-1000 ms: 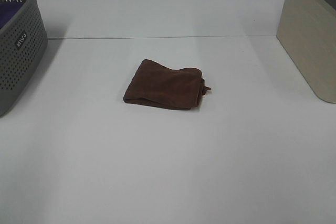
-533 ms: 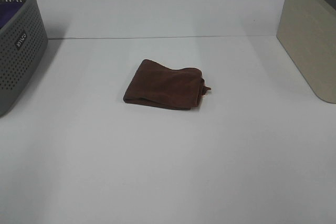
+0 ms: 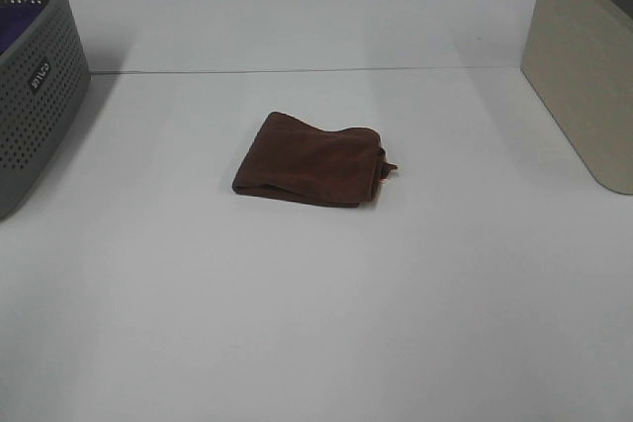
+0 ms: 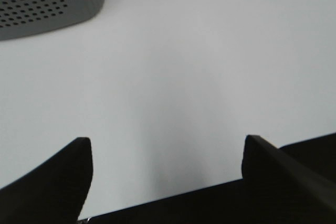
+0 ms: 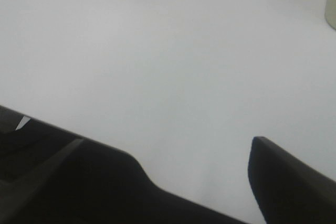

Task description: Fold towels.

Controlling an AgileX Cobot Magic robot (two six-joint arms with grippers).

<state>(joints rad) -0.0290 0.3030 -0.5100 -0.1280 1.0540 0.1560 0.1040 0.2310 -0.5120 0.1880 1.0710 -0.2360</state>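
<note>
The towel (image 3: 312,161) lies folded into a compact, slightly rumpled rectangle on the white tabletop (image 3: 316,323), roughly midway between the grey basket (image 3: 35,86) and the beige bin (image 3: 584,66), with open surface on every side. That placing looks deliberate: a cloth in the middle can be reached by either arm. A small corner pokes out on the towel's bin-facing side.

Neither arm touches the towel. The left claw (image 4: 165,153) hangs over bare tabletop close to the grey basket, its fingers spread wide and holding nothing. The right claw (image 5: 191,163) is likewise wide and empty, with only an edge of the towel in its wrist view.

The grey basket holds something purple (only a sliver shows, so I cannot say what). The beige bin's inside is hidden.
</note>
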